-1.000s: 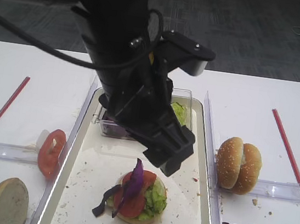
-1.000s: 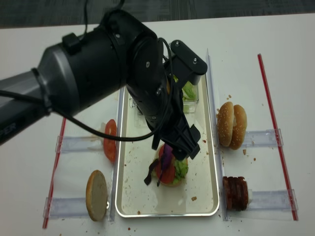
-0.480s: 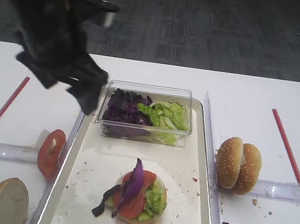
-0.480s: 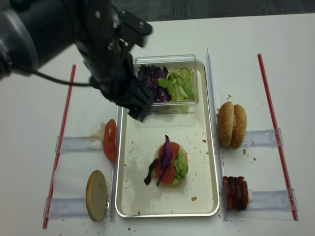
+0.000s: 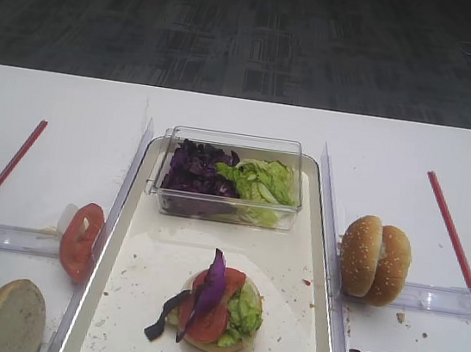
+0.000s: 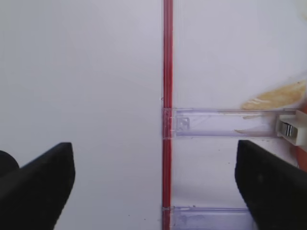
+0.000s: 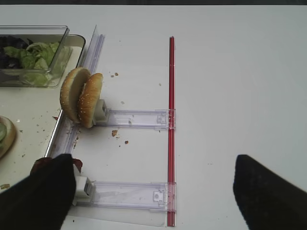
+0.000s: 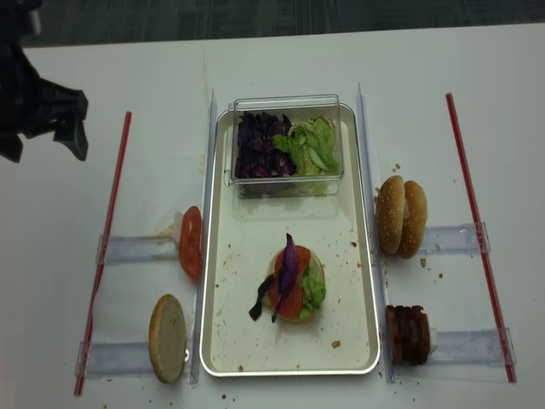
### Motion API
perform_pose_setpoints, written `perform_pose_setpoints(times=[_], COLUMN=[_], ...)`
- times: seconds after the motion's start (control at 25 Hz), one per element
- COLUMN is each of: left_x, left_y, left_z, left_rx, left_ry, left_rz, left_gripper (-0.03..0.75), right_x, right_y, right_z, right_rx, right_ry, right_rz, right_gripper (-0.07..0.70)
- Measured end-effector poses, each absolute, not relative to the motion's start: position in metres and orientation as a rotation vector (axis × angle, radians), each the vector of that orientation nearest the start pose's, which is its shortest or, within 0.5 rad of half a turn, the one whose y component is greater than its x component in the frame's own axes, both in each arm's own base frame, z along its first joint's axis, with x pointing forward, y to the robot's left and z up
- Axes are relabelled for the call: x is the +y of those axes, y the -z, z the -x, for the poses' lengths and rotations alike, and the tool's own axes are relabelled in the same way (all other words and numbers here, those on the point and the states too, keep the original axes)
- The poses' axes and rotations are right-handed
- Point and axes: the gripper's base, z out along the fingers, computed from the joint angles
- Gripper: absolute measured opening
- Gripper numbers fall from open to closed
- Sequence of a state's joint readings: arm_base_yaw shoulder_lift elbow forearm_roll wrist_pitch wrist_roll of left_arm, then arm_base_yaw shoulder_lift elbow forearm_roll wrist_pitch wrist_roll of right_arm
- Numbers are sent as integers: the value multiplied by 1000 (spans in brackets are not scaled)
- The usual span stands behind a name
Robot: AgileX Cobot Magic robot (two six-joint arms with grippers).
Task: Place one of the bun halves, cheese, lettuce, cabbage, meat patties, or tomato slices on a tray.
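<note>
On the silver-rimmed tray (image 5: 294,262) (image 8: 289,372) lies a stack (image 8: 292,288): bun base, lettuce (image 5: 246,309), a tomato slice (image 5: 209,320), and on top a purple cabbage strip (image 5: 211,286) with a dark curled tail. My left gripper (image 8: 44,143) is far left over the bare table, well away from the tray. In the left wrist view that gripper (image 6: 153,191) is open and empty, straddling a red strip (image 6: 167,96). My right gripper (image 7: 153,194) is open and empty too, well away from two upright bun halves (image 7: 81,98) (image 8: 404,216).
A clear box (image 8: 285,145) of purple cabbage and lettuce sits at the tray's far end. Left of the tray are a tomato slice (image 8: 191,243) and a bun half (image 8: 168,349). Meat patties (image 8: 409,335) stand at the right. Clear holders (image 7: 136,118) and red strips (image 8: 477,221) flank both sides.
My left arm has pulled back from above the tray's stack to the far left of the table. The cabbage strip stays on the stack, unmoved.
</note>
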State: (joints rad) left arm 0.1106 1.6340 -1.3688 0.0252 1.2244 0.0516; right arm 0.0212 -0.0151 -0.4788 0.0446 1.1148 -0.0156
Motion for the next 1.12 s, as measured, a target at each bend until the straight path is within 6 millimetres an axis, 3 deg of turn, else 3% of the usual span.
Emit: perform_pose_setpoints(times=[0.6,0.72,0.88,1.12], left_x=[30,28,24,18], left_y=[-289,-282,-276,-293], left_z=[-313,-292,-250,-188], left_rx=[2975,3012,3041,2939], left_ry=[56,61,53,19], left_rz=[71,71,69,58], left_gripper=[655,655,652,650], right_x=[3,3,3,3], right_y=[-267,-267,-267,-267], right_z=[7,7,7,7], right_rx=[2104,2104,2104,2104], right_ry=[-56,-56,-56,-56], right_rz=[44,44,44,44], right_gripper=[689,689,689,689])
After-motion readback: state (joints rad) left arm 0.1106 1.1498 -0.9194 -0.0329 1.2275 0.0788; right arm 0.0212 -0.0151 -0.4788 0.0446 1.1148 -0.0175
